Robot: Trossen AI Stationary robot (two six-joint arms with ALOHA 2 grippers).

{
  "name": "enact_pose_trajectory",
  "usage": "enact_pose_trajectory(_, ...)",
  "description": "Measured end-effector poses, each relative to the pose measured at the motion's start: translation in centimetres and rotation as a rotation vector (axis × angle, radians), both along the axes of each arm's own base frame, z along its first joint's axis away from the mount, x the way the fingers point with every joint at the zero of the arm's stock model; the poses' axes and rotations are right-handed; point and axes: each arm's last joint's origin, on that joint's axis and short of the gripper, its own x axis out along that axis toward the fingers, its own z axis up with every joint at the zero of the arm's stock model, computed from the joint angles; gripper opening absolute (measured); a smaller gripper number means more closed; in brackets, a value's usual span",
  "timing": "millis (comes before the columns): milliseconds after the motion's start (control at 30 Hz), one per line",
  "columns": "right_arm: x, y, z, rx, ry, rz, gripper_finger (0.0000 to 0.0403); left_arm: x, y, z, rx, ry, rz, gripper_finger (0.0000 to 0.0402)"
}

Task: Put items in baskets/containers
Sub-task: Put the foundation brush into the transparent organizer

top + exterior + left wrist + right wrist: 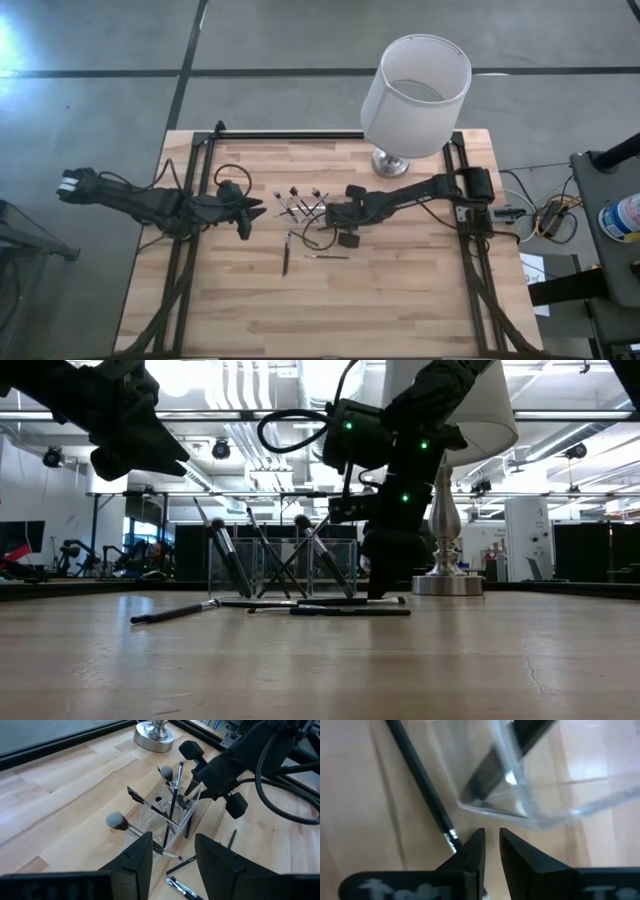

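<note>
A wooden table [400, 300] fills the lower middle of the high view, with a white drum-shaded lamp [415, 95] standing at its upper right edge on a silvery base. The left arm reaches in from the left of that frame, and its gripper [245, 212] hovers left of centre, raised off the wood; in its wrist view the two dark fingers [137, 860] stand apart with nothing between them. The right arm comes in from the right, and its gripper [322, 222] is down at the centre, just beside the clear container [175, 812]. In the right wrist view its fingers [472, 851] are close together with a narrow gap showing, and no piece can be seen between them, so a grip cannot be told. The see-through container [285, 565] sits near the middle of the table and holds several brushes [170, 795] leaning crossed inside it, heads up. Three more brushes [286, 255] lie flat on the wood just below the container in the high view, one dark handle [420, 775] passing beside its corner.
</note>
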Motion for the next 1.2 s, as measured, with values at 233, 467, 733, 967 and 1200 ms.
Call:
enact_pose_trajectory(233, -0.2, 2.4, 0.7, 0.066, 0.052, 0.075, 0.0054, 0.0, 0.0, 0.0, 0.004, 0.001, 0.006, 0.014)
enact_pose_trajectory(467, 0.1, 4.5, 1.5, 0.101, 0.017, 0.024, 0.0054, 0.0, 0.0, 0.0, 0.014, 0.004, 0.003, 0.014)
enact_pose_trajectory(733, -0.3, 5.5, 2.8, 0.133, -0.008, -0.107, 0.0061, 0.0, 0.0, 0.0, 0.013, 0.003, 0.003, 0.014)
enact_pose_trajectory(967, -1.5, 6.3, 5.0, 0.33, -0.138, -0.456, 0.0037, 0.0, 0.0, 0.0, 0.007, 0.0, 0.006, 0.014)
enact_pose_trajectory(1200, -1.0, 6.3, 4.3, 0.664, -0.182, -0.863, 0.0009, 0.0, 0.0, 0.0, 0.005, 0.001, 0.007, 0.014)
